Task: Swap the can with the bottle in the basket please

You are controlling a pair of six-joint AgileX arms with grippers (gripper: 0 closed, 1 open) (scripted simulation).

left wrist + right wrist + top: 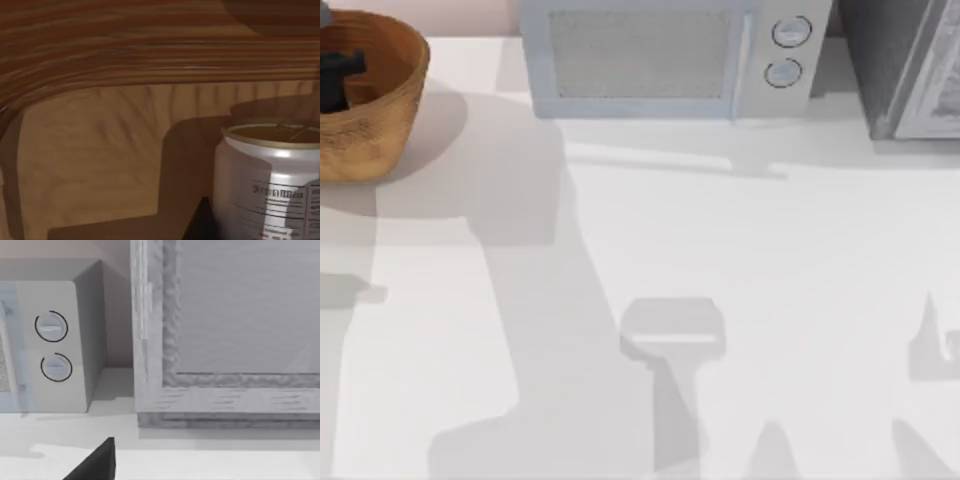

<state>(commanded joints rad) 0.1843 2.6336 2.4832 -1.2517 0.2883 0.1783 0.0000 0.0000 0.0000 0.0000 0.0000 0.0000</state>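
The orange-brown wicker basket (380, 110) stands at the table's far left corner. My left gripper (340, 78) shows as a dark shape reaching down inside it. In the left wrist view the can (270, 180), silver-white with small print and a gold-olive top, stands upright on the basket's floor close to the ribbed wall (100, 150). A dark part of my left gripper (200, 222) sits right beside the can. The bottle is out of view. A dark tip of my right gripper (97, 462) hangs over the white table, facing the appliances at the back right.
A pale grey microwave (670, 60) stands at the back middle, its two dials (52, 345) facing front. A second grey box-shaped appliance (910, 70) fills the back right corner. Arm shadows fall across the white table (720, 250).
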